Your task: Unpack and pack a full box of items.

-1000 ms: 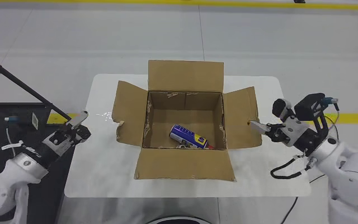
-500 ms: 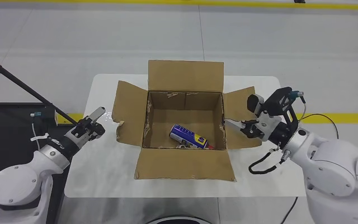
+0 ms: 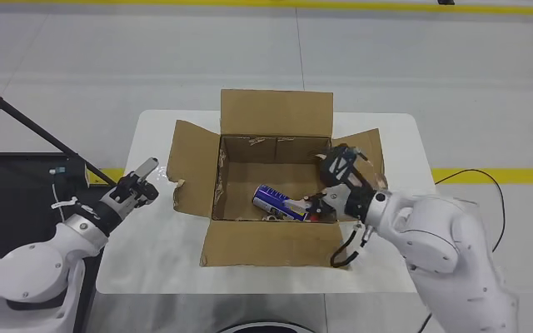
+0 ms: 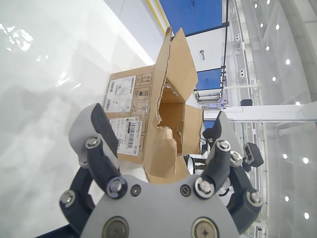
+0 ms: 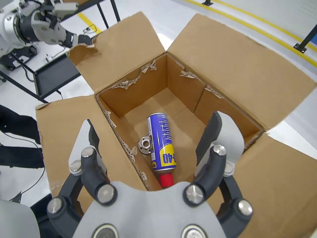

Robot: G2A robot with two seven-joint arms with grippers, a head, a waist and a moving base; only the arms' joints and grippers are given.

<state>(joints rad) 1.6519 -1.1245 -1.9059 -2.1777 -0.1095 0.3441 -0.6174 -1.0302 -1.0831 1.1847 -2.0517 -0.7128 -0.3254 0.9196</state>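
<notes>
Cardboard box point(image 3: 275, 241), one, flaps spread, on white table point(image 3: 391, 266). Inside, lying flat: one blue spray can point(image 3: 279, 202), one small metal ring point(image 5: 144, 145) just beside it. Right gripper point(image 5: 153, 125) spread wide above can's red-capped right end. Left gripper point(image 4: 159, 115) likewise spread, left of box, near its left flap.

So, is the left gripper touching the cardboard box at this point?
Apart. The top view shows a strip of bare white table between the left gripper and the nearest flap of the cardboard box. Its open fingers hold nothing.
</notes>
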